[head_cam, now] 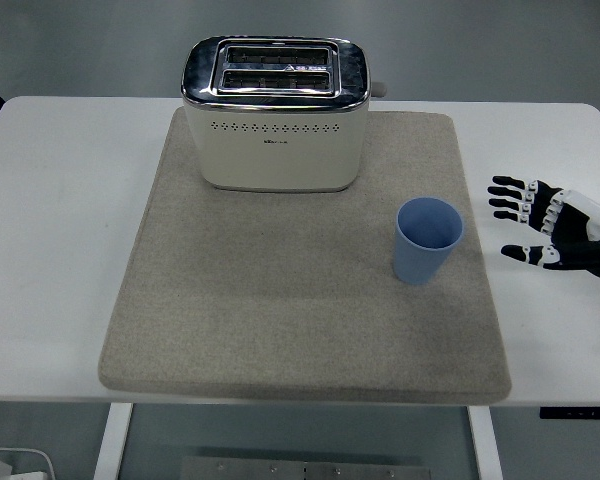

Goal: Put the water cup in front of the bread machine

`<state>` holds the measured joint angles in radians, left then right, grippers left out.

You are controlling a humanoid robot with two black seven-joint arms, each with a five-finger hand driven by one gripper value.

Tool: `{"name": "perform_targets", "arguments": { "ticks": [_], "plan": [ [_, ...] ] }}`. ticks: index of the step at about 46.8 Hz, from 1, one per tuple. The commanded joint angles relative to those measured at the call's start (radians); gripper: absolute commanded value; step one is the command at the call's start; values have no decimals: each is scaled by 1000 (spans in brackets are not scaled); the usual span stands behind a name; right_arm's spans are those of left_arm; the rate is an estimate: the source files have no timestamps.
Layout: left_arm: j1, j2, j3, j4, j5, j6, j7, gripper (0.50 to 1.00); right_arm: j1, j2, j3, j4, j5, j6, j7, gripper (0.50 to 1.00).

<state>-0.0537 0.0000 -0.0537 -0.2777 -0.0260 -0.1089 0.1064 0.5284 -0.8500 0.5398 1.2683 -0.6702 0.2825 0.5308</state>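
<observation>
A: Head view first: where is the water cup (pixel 427 240)?

B: The blue cup stands upright on the grey mat (pixel 280 330), to the right of the bread machine (pixel 274 113) and nearer the table's front edge than it. It is well apart from the machine, not touching it, and sits close to the mat's right border. Its mouth faces up and nothing is seen inside.

A: And the machine itself?

B: A cream two-slot toaster with a shiny metal top, set at the far end of the mat, roughly centred left to right. Its long side with a row of small holes faces the camera.

A: What about the hands?

B: The right hand (pixel 555 227) comes in from the right edge, over the bare white table (pixel 50 220), off the mat and to the right of the cup, well right of the machine. Its fingers (pixel 508 198) are spread wide and point toward the cup, with the thumb apart below them; it holds nothing and does not touch the cup. A clear gap of mat edge and tabletop lies between fingertips and cup.

A: The left one?

B: Not visible anywhere.
</observation>
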Motion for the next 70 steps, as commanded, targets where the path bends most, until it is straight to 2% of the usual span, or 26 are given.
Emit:
{"name": "perform_targets", "arguments": {
  "ticks": [1,8,26,55,70],
  "plan": [
    [0,0,0,0,0,0,1,1000,-5,25,2,0,-6,-22,0,923],
    [0,0,0,0,0,0,-1,1000,-16,55,3,0,-31,-54,0,921],
    [0,0,-2,0,0,0,1,1000,-31,111,3,19,-34,-79,0,924],
    [2,0,-2,-1,0,0,1,1000,-28,146,2,19,-35,-79,-2,923],
    [2,0,-2,-3,0,0,1,1000,-28,192,2,19,-65,-75,-8,924]
  ]
}}
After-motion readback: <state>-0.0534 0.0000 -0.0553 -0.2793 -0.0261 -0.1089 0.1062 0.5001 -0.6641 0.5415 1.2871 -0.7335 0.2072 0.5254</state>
